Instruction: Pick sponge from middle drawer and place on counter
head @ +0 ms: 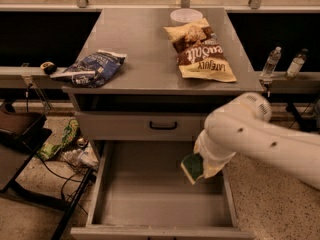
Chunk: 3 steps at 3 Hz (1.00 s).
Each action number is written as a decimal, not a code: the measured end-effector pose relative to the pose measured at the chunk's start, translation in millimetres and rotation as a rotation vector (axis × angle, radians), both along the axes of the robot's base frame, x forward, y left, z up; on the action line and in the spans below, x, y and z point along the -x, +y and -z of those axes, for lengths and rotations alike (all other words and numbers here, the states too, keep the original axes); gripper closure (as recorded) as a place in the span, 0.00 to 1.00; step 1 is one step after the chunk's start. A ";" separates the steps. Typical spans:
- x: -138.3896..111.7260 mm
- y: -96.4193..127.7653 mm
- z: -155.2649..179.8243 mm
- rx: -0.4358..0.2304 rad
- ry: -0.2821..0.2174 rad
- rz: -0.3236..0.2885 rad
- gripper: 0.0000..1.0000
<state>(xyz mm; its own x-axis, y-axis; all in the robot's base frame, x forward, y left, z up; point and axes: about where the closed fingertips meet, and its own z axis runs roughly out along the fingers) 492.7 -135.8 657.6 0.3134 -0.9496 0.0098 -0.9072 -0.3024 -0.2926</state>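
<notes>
Counter (pixel 145 59) bears a Late July bag (pixel 201 50); over the middle drawer (pixel 155 206), end effector (pixel 203 165) grips sponge (pixel 191 168).

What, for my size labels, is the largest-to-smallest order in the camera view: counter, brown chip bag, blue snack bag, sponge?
1. counter
2. brown chip bag
3. blue snack bag, somewhat smaller
4. sponge, nearer the camera yet smallest, in the gripper above the middle drawer

Gripper (pixel 204 168) recorded cream-coloured, over the middle drawer (pixel 150 204); above and right of it, smooth white rounded arm links (pixel 270 139), marked by small dark dots
</notes>
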 end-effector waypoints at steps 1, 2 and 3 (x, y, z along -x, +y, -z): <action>-20.7 -18.0 -102.6 0.018 -0.061 0.070 1.00; -58.0 -8.8 -218.7 0.058 -0.142 0.133 1.00; -90.5 7.2 -292.2 0.043 -0.225 0.192 1.00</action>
<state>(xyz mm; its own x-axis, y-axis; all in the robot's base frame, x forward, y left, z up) 583.2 -128.6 949.7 0.1133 -0.9885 0.1005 -0.8628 -0.1480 -0.4834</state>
